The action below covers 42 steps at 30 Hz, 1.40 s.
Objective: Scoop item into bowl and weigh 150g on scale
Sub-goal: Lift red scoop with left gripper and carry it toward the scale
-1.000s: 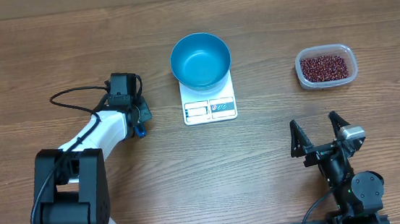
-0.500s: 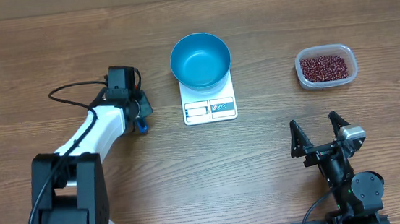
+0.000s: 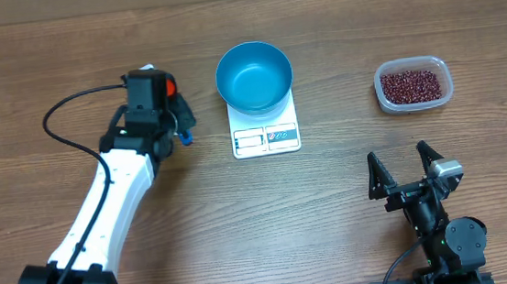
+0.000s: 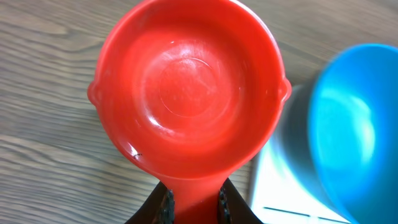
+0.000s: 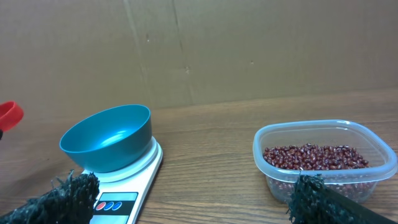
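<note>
- Worktop (image 3: 333, 209): one, wood-grain.
- Arms: two. Left arm (image 3: 119, 186) extends to mid-worktop, left of scale. Right arm (image 3: 450, 235) at near edge, right side.
- Scale (image 3: 267, 138): one, white, mid-worktop toward far edge.
- Bowl (image 3: 254, 76): one, blue, seated on far part of scale.
- Tub (image 3: 449, 79): one, clear, toward far right corner, well apart from scale.
- Scoop (image 4: 186, 87): one, red. Handle clamped in left gripper (image 4: 194, 208); cup just left of bowl.
- Right gripper (image 3: 403, 167): jaws spread wide, holding nothing.
- Beans (image 3: 409, 84): many, single heap in tub, well apart from both grippers.
</note>
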Available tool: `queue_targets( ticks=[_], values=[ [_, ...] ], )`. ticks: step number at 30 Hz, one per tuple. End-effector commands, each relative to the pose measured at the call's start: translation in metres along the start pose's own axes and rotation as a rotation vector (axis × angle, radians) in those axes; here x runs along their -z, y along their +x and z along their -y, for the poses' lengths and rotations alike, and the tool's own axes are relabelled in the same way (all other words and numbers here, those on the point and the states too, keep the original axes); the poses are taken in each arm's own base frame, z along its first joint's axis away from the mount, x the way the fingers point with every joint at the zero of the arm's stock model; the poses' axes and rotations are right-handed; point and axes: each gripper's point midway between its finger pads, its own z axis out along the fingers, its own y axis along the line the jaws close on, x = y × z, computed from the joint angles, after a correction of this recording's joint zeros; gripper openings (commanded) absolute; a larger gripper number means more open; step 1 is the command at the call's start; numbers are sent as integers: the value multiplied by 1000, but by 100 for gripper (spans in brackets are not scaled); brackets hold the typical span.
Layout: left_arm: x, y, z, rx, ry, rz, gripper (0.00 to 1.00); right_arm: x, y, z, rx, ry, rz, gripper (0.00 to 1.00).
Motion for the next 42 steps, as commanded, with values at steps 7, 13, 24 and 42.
queue_targets(
  ticks=[7,13,24,42],
  values=[
    [19,11,46,155,97,-9,4,0,2,3,-7,13,3,100],
    [23,23,67,169,131,-30,4,0,2,3,-7,13,3,100],
    [26,34,80,178,153,-46,4,0,2,3,-7,13,3,100],
    [25,38,78,175,143,-62,4,0,2,3,-7,13,3,100]
  ],
)
